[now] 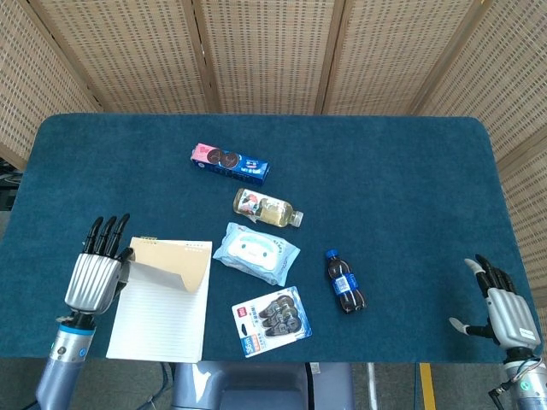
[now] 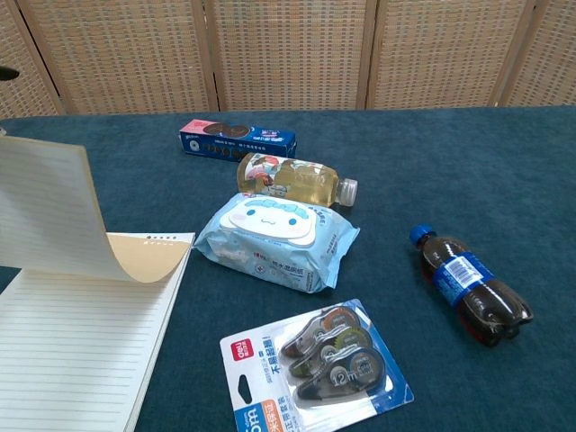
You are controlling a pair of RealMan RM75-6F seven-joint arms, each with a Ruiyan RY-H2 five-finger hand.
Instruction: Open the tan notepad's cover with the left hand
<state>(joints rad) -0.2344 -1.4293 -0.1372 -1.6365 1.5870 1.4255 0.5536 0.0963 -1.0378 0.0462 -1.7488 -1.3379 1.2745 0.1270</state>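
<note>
Left hand (image 1: 96, 272) sits at 8 o'clock on the blue cloth-covered surface (image 1: 402, 188), fingers pointing up toward 12, thumb side against the lifted tan cover (image 1: 171, 263) of the spiral-bound tan notepad (image 1: 162, 303); it seems to pinch the cover's left edge, though the contact itself is too small to be sure of

Notepad lies at 7 o'clock near the front edge, lined white page exposed over most of its face. Cover is curled up and over toward 12, tan outer side folding down near the binding, lined inner side facing the chest camera (image 2: 49, 216)

Progress, as a judgement: mostly done, the cover is off the page and standing. Left to do: carry it past the binding, lay it flat beyond the top edge, let go

Right hand (image 1: 502, 309) at 4 o'clock by the surface's edge, fingers spread, holding nothing, well apart from everything

Just beside the notepad at 3 o'clock: pale blue wet-wipes pack (image 1: 255, 252). Below that, a blue-carded pack of correction tapes (image 1: 271, 320). Not in the cover's path
</note>
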